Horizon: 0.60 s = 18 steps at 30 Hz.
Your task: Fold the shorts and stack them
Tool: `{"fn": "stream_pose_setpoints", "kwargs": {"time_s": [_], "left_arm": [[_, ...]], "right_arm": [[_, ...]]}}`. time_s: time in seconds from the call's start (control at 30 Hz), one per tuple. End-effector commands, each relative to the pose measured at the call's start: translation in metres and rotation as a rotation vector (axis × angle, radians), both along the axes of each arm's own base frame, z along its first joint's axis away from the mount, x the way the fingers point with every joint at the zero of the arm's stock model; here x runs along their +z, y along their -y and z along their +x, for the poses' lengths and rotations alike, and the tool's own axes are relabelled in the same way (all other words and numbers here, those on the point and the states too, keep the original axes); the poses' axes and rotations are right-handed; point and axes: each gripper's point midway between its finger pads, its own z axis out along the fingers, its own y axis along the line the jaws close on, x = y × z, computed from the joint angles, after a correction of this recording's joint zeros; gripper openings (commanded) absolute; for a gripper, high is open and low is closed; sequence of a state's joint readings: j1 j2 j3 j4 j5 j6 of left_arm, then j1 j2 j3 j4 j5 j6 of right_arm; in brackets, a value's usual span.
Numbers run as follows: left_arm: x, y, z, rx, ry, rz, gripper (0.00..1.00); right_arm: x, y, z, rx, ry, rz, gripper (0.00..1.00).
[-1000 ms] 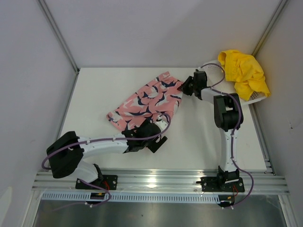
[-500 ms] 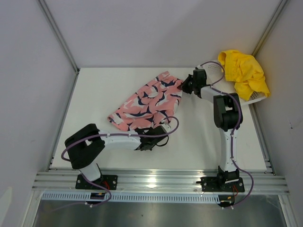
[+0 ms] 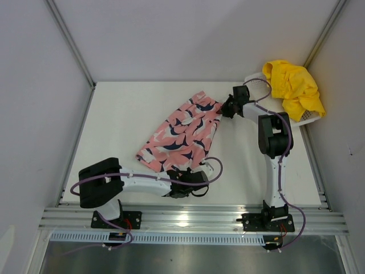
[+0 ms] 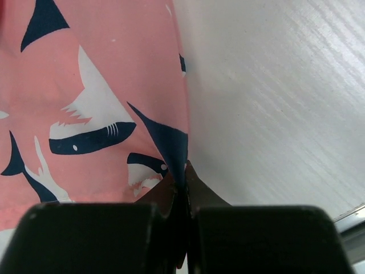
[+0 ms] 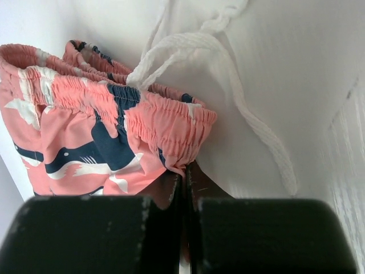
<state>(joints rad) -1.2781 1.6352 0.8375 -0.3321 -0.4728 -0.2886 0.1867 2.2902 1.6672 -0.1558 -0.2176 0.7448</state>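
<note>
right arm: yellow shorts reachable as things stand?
Probably not yet: the right arm has its jaws shut on the waistband of the pink shorts. The yellow shorts lie on the basket beside it, nothing between, so once freed it likely reaches.

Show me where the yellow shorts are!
In the top view, the yellow shorts are heaped on the white basket at the far right corner of the table, right of the pink shorts.

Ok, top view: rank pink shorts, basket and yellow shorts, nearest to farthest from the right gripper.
1. pink shorts, pinched in the right gripper, to its left.
2. basket, rim just right.
3. yellow shorts, in that basket, farther right.
</note>
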Motion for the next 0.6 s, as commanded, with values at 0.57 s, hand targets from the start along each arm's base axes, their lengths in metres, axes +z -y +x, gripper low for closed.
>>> {"fn": "stream_pose_setpoints", "kwargs": {"time_s": [0.57], "left_arm": [[0.079,-0.034,0.031,0.233,-0.119,-0.327,0.19]], "right_arm": [[0.063,0.079,-0.091,-0.392,0.059,-0.157,0.00]]}}
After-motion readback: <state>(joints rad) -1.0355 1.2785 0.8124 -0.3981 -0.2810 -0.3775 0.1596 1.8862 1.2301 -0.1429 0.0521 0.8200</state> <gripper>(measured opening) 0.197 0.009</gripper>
